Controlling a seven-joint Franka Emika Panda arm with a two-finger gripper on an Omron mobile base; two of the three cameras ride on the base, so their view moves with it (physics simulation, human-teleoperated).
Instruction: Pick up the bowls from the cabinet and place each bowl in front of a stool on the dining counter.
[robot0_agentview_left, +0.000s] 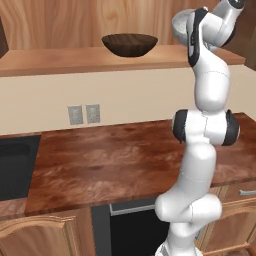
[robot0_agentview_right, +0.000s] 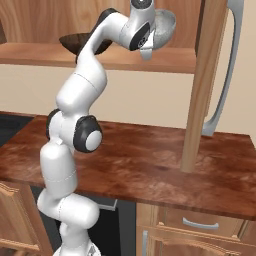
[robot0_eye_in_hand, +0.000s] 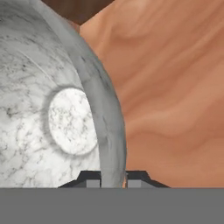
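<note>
My gripper (robot0_eye_in_hand: 113, 180) is shut on the rim of the pale grey-white speckled bowl (robot0_eye_in_hand: 48, 113), with one finger inside the bowl and one outside. The same bowl (robot0_agentview_right: 166, 26) is at the hand, up by the cabinet shelf (robot0_agentview_right: 165, 59), and peeks from behind the arm in the left base view (robot0_agentview_left: 181, 26). The dark brown wooden bowl (robot0_agentview_left: 130, 44) stands upright on the tan shelf board (robot0_agentview_left: 55, 59), to the left of the hand; the arm partly hides it in the right base view (robot0_agentview_right: 70, 42). The dining counter and the stools are out of view.
Below the shelf runs a glossy reddish-brown worktop (robot0_agentview_left: 115, 165) with a black sink (robot0_agentview_left: 15, 165) at its left. Two wall outlets (robot0_agentview_left: 84, 114) sit on the beige wall. A vertical wooden post (robot0_agentview_right: 200, 100) and a curved grey handle (robot0_agentview_right: 227, 70) stand to the right.
</note>
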